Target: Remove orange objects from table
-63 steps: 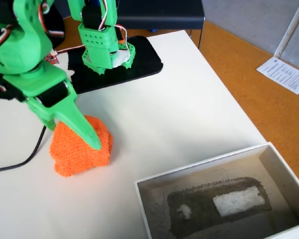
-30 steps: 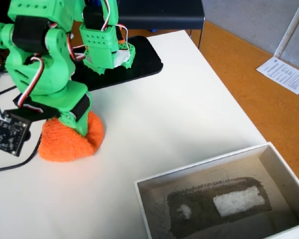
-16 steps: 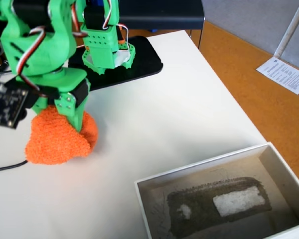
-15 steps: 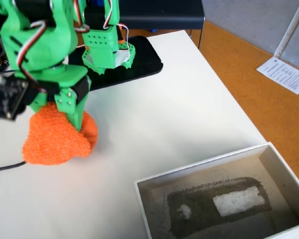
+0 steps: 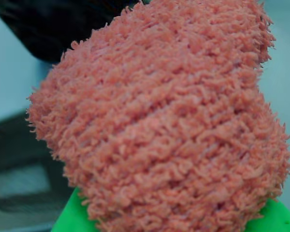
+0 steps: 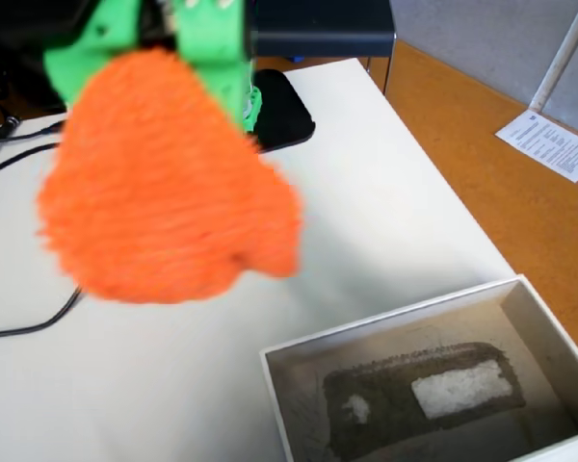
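Observation:
The orange fuzzy cloth wad (image 6: 159, 192) hangs in the air close to the fixed camera, above the white table (image 6: 395, 192), blurred. In the wrist view it (image 5: 164, 121) fills most of the frame. My green gripper (image 6: 169, 48) is shut on the wad's top; its fingertips are hidden in the cloth. A green finger (image 5: 275, 217) shows at the bottom edge of the wrist view.
A white shallow box with a grey inside (image 6: 433, 385) sits at the table's front right. A black base plate (image 6: 284, 106) is at the back. Black cables (image 6: 29, 322) cross the left of the table. Orange-brown floor (image 6: 501, 192) with a paper sheet (image 6: 549, 142) lies to the right.

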{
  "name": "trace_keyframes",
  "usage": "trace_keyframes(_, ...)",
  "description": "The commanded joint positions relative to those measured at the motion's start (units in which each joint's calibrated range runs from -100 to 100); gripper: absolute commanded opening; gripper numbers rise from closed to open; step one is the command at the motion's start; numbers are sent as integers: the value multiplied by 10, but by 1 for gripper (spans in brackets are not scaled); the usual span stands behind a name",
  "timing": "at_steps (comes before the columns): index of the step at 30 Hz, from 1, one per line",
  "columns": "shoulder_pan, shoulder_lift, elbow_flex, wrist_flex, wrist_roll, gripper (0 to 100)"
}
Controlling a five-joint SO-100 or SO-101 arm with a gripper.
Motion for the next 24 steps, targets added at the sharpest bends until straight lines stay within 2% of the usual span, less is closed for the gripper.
trace_keyframes(1,-50,60,-158,0,-2,0)
trace_keyframes(5,-87,118,-170,-77,12,0)
trace_keyframes(11,-104,160,-34,-264,46,0)
trace_keyframes(14,-105,178,14,-324,53,0)
trace_keyframes(18,-103,202,48,-375,58,0)
trace_keyframes(24,-106,219,58,-395,57,0)
